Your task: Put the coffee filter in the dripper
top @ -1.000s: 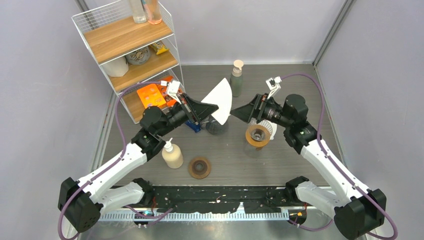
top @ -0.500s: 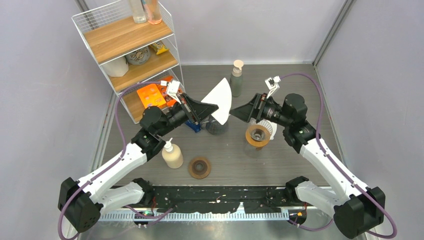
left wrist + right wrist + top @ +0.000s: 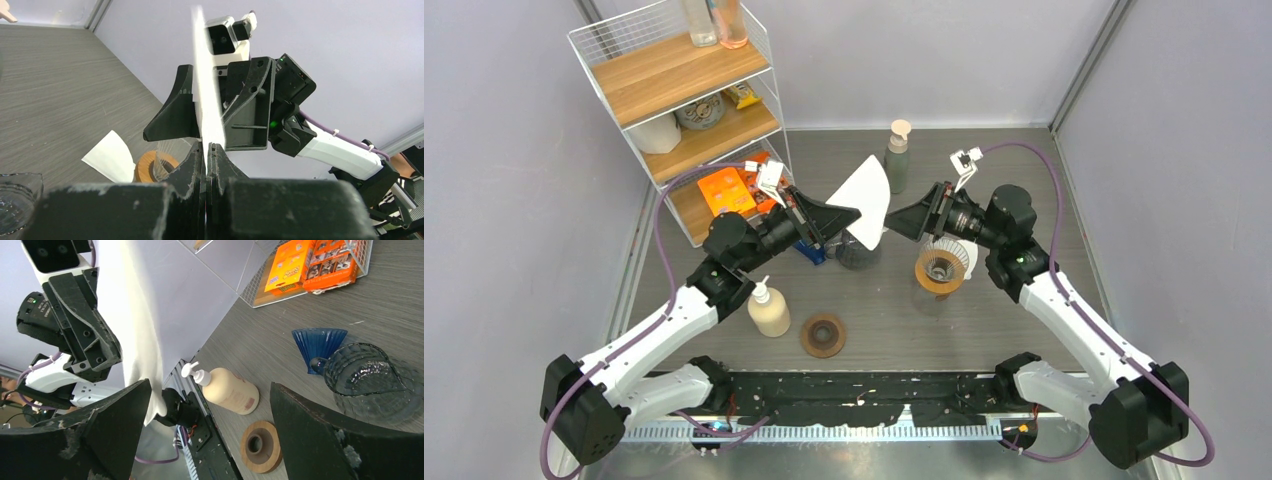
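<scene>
My left gripper (image 3: 852, 214) is shut on a white coffee filter (image 3: 866, 197) and holds it up over the middle of the table. In the left wrist view the filter (image 3: 206, 100) stands edge-on above the closed jaws (image 3: 206, 146). My right gripper (image 3: 892, 222) faces it, open wide, just right of the filter. In the right wrist view the filter (image 3: 131, 315) hangs by the left finger (image 3: 117, 425), ungripped, with the right gripper (image 3: 210, 387) holding nothing. The glass dripper (image 3: 941, 268) with a wooden collar stands below the right wrist.
A second white filter (image 3: 970, 256) lies beside the dripper. A blue cone (image 3: 812, 250) and a glass server (image 3: 856, 252) sit under the held filter. Nearer are a soap bottle (image 3: 769, 308) and a wooden ring (image 3: 823, 335). A grey bottle (image 3: 897, 158) and a wire shelf (image 3: 686, 110) stand behind.
The right gripper has edged slightly left and up toward the held filter, still open. The left arm and the filter have not moved.
</scene>
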